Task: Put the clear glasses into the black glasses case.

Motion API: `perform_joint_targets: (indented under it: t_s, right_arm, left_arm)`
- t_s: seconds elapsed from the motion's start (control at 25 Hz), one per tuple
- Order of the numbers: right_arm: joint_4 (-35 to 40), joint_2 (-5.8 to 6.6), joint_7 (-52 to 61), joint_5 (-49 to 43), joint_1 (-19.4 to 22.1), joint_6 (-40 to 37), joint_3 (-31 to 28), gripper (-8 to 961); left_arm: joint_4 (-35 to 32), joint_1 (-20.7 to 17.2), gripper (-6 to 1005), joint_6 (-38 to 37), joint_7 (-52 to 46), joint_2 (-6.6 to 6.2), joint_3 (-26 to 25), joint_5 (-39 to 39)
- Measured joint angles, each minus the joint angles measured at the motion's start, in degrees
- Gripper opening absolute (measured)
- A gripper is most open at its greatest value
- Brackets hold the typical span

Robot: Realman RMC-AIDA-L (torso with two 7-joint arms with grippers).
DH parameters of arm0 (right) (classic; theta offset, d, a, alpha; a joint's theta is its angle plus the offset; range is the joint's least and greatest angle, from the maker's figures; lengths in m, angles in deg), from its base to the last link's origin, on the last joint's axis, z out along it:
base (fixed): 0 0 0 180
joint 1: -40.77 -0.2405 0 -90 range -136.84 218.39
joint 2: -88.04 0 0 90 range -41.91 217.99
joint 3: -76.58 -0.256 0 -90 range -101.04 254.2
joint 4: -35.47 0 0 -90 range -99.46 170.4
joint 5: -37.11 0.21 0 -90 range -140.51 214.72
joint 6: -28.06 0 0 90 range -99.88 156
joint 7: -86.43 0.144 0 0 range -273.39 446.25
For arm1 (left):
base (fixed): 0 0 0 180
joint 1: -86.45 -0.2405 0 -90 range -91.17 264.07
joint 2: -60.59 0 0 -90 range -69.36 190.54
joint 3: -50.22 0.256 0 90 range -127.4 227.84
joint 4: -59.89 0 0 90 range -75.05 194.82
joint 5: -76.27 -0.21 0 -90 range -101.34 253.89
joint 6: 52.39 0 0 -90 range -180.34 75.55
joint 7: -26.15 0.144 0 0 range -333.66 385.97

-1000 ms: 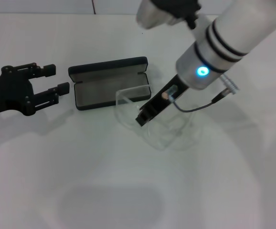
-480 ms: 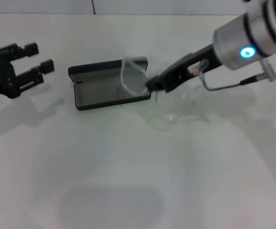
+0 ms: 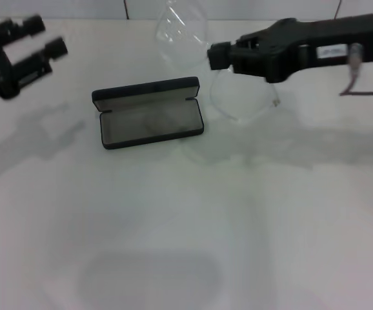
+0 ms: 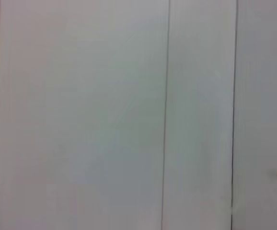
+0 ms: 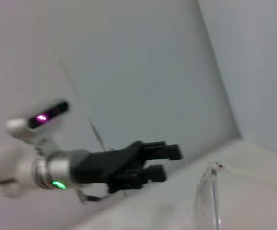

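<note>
The black glasses case (image 3: 149, 119) lies open on the white table, grey lining up, lid hinged at its far side. The clear glasses (image 3: 241, 97) hang in the air behind and to the right of the case, one lens raised near the back wall and the other hanging lower. My right gripper (image 3: 217, 57) is shut on them at their middle, its arm reaching in from the right. In the right wrist view a clear arm of the glasses (image 5: 210, 196) shows close up. My left gripper (image 3: 42, 37) hovers open at the far left, above the table and apart from the case.
The white table (image 3: 173, 245) spreads in front of the case. A pale panelled wall (image 4: 129, 115) fills the left wrist view. The right wrist view shows the left arm's gripper (image 5: 157, 163) farther off against the wall.
My right gripper rose from the table beside the case, carrying the clear glasses up and back. The left gripper moved up and toward the far left.
</note>
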Motion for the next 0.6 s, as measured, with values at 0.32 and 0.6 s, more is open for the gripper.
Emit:
perform_joint_targets:
  t_s: [0.32, 0.6]
  right_arm:
    - [-34.67, 0.29, -36.51, 20.97, -3.23, -16.73, -8.98, 65]
    - [-45.31, -0.14, -56.02, 21.15, -4.01, -22.16, -9.54, 66]
  left_arm:
    - [-0.02, 4.20, 519, -0.88, -6.51, 0.26, 0.43, 5.53]
    - [0.03, 8.59, 321, -3.78, -10.93, 0.38, 1.53, 5.61]
